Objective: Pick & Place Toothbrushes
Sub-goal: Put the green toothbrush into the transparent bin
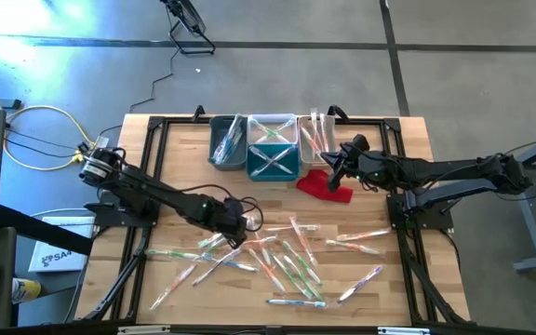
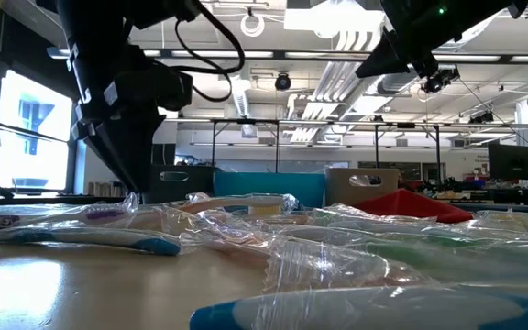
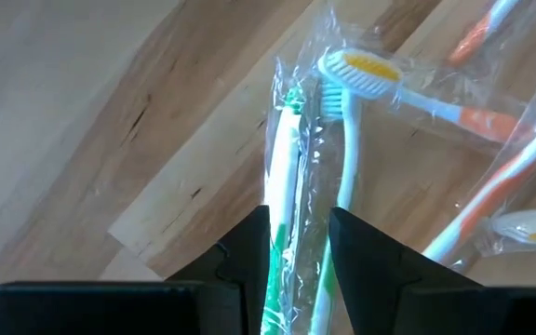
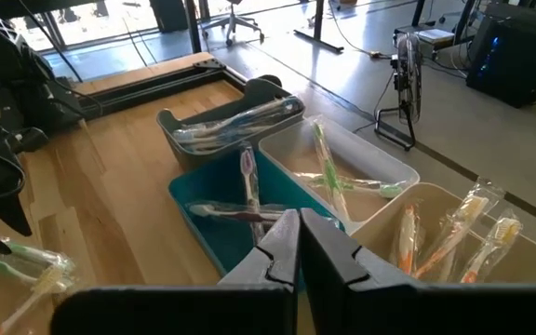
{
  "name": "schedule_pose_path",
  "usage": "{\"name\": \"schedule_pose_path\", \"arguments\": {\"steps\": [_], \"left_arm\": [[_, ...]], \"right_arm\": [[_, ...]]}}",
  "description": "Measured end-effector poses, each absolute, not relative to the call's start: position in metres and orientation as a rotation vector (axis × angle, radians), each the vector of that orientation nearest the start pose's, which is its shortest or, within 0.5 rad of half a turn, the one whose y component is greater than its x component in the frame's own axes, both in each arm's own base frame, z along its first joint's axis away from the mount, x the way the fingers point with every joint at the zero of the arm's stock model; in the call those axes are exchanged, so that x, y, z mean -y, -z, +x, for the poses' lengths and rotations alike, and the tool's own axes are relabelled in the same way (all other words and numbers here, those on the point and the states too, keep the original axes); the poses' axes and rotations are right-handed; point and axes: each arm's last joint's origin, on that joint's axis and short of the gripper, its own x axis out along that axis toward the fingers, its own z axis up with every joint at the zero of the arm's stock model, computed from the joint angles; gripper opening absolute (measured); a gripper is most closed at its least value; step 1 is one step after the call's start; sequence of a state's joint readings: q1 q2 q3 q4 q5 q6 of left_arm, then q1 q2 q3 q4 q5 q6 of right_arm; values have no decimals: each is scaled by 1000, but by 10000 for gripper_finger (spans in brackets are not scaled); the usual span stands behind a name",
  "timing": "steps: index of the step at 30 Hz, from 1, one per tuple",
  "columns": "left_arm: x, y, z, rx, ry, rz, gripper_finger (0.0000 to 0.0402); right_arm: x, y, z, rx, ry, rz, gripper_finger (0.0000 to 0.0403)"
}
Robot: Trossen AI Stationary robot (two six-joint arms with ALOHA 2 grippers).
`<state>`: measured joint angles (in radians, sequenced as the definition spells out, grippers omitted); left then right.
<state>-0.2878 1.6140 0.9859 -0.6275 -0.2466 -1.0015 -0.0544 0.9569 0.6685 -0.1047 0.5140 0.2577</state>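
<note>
a: what's the left gripper (image 1: 237,230) doing at the left edge of the toothbrushes (image 1: 287,256)?
b: it's just above the table, fingers partly apart, straddling a green wrapped toothbrush (image 3: 282,177). whether they pinch it, i cannot tell.
a: and further right?
b: the rest lie scattered across the wooden table (image 1: 175,158), likely awaiting sorting by colour into the grey bin (image 1: 226,141), teal bin (image 1: 273,149) and white bin (image 1: 313,135).
a: rightmost?
b: the right gripper (image 1: 335,167) waits above the red cloth (image 1: 326,183), pincer closed, empty.
</note>
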Motion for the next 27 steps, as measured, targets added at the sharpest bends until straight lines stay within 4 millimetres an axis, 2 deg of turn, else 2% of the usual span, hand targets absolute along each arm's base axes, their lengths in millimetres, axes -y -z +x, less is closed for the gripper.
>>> {"name": "schedule_pose_path", "arguments": {"steps": [8,17,27], "left_arm": [[77,-179,284,-1109,-550,-553,110],[59,-162,293,-1180,-588,-606,110],[53,-160,296,-1212,-540,-613,110]], "right_arm": [[25,-271,204,-317,607,156,5],[25,-271,204,-316,608,159,5],[25,-271,204,-319,608,159,5]]}}
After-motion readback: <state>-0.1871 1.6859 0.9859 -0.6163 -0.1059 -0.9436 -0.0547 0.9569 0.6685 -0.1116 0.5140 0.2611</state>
